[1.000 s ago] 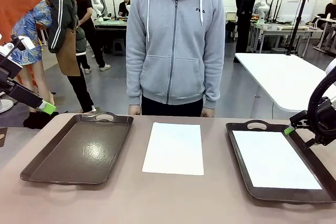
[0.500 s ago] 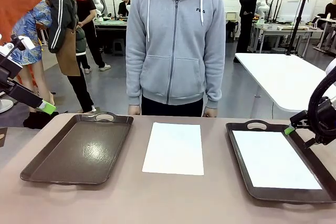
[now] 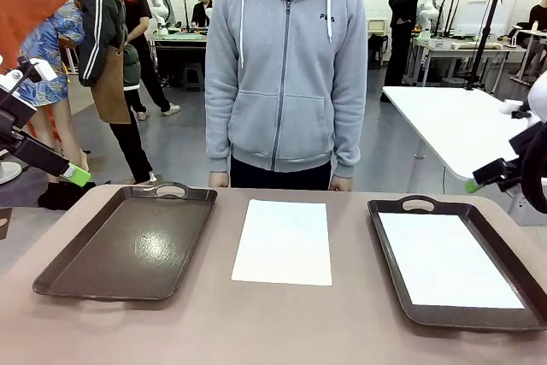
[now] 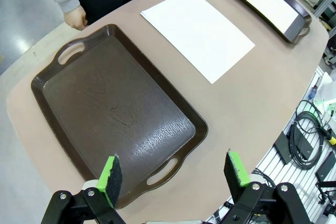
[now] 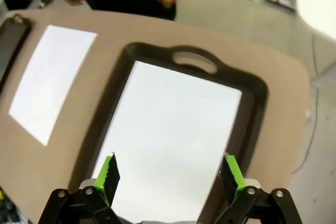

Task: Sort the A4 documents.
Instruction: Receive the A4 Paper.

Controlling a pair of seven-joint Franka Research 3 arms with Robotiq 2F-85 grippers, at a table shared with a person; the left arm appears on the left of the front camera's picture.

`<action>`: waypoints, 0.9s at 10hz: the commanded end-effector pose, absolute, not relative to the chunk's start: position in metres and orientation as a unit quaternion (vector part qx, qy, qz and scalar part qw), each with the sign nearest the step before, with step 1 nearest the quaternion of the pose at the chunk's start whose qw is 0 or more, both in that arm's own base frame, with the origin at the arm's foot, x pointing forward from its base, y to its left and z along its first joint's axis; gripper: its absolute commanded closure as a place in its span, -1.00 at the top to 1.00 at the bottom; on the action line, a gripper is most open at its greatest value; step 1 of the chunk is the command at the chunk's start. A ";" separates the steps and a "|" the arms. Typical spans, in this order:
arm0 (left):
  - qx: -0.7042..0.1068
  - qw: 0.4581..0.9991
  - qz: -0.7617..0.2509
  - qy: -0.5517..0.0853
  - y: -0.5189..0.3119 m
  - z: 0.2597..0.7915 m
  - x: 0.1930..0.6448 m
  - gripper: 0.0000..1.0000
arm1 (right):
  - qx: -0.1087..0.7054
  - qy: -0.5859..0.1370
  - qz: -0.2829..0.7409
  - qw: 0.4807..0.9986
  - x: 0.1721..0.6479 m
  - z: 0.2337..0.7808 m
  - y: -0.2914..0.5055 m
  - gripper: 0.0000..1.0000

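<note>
One A4 document (image 3: 284, 241) lies flat on the bare table between two dark brown trays. A second white sheet (image 3: 449, 261) rests inside the right tray (image 3: 444, 204). The left tray (image 3: 128, 245) holds nothing. My left gripper (image 3: 68, 173) hovers off the table's far left, open; its wrist view has the jaws wide (image 4: 173, 171) above the near end of the left tray (image 4: 115, 108), with the loose sheet (image 4: 197, 32) beyond. My right gripper (image 3: 475, 184) hangs open by the right edge, its jaws (image 5: 169, 176) high above the sheet in the tray (image 5: 168, 140).
A person in a grey hoodie stands at the far edge, hands (image 3: 220, 179) resting at the table's rim. Cables (image 4: 307, 140) lie on the floor beside the near right of the table. Another white table (image 3: 461, 126) stands behind on the right.
My right gripper has lifted almost straight up, away from the right tray's far corner. The left arm, the sheets and the trays have stayed put.
</note>
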State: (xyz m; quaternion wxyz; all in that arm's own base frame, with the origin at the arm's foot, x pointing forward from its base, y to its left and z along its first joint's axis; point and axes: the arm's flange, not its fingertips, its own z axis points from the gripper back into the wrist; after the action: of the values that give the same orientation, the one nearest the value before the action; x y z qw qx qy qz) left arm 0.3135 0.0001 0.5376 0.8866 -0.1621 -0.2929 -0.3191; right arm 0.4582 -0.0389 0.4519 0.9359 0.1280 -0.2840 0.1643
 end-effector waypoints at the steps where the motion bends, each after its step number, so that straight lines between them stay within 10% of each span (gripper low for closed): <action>1: -0.170 0.884 -0.321 -0.293 0.001 0.537 0.314 1.00 | 0.161 -0.282 0.253 0.911 0.450 0.449 -0.021 1.00; 9: -0.170 0.884 -0.321 -0.293 0.001 0.537 0.314 1.00 | 0.234 -0.287 0.434 0.821 0.404 0.529 0.025 1.00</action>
State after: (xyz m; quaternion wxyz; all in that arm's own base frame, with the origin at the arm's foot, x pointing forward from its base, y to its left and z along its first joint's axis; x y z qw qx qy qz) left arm 0.3136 0.0000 0.5376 0.8867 -0.1620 -0.2927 -0.3192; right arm 0.4049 0.0308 0.5291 0.8325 0.2233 -0.2785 0.4237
